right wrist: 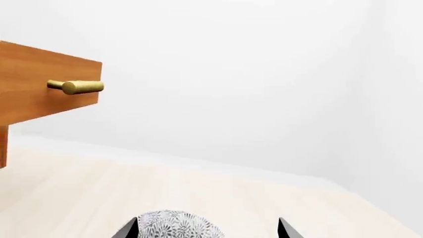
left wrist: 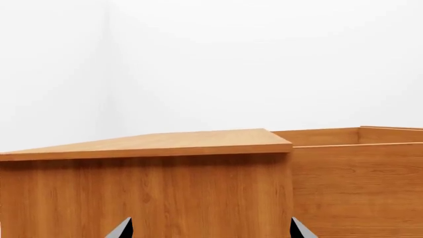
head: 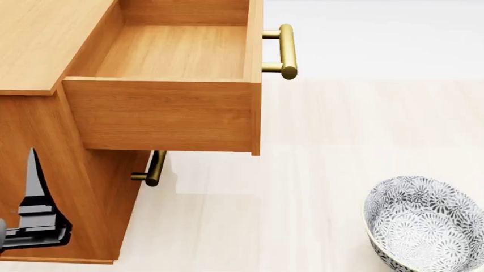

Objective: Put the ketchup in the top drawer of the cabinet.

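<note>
Wooden and empty, the top drawer of the cabinet stood pulled out. The ketchup appeared in no view. Both the left gripper and right gripper were spread apart, holding nothing.

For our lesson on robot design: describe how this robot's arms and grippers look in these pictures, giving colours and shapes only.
Little shows. In the head view the left gripper shows as a grey, pointed finger on a stepped, silvery-grey base. In each wrist view only two dark, pointed fingertips with paler faces show: left gripper, right gripper. No cables or markings are visible.
</note>
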